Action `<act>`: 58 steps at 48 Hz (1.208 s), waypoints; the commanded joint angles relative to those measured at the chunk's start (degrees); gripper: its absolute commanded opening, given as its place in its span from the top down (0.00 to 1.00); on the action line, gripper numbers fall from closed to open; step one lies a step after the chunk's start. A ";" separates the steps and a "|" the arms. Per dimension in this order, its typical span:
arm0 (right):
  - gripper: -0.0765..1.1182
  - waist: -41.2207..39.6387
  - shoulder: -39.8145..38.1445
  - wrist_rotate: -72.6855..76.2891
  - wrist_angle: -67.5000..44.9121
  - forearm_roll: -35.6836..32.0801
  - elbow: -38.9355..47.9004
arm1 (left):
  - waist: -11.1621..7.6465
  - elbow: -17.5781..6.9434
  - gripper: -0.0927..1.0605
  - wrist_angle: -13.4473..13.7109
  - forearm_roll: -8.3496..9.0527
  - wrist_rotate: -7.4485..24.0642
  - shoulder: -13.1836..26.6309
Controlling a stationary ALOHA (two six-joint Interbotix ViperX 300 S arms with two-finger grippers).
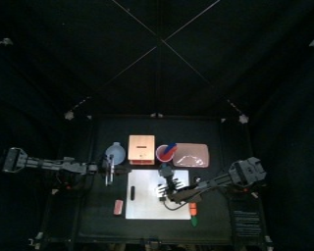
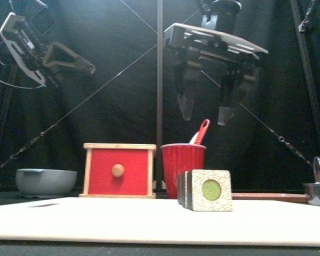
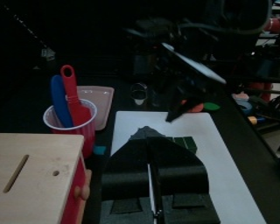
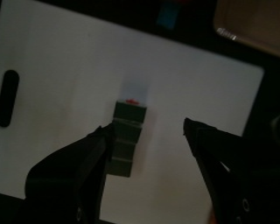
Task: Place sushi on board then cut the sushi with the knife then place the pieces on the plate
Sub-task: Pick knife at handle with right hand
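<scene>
The dark green sushi roll [image 2: 207,190] stands on the white cutting board [image 2: 83,222], in one piece as far as I can see. My right gripper [image 2: 207,115] hangs open straight above it. In the right wrist view the sushi roll [image 4: 129,144] lies between the spread jaws of the right gripper [image 4: 146,129], untouched. The red cup [image 3: 73,119] holds a blue and a red knife, with the pink tray [image 3: 104,94] to the right of it. My left gripper [image 3: 152,133] is shut and empty, held high at the left near the wooden box [image 3: 31,166].
A blue-grey bowl [image 2: 45,181] sits left of the wooden box with the red drawer front [image 2: 120,170]. A metal cutter [image 2: 319,182] stands at the right edge. An orange toy [image 1: 119,206] lies right of the board and another toy [image 1: 195,219] near the front.
</scene>
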 commanded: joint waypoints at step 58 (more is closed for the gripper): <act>0.15 -43.07 2.20 -79.19 11.43 45.35 -12.57 | 4.31 1.23 0.94 -0.26 -0.88 -0.09 -1.05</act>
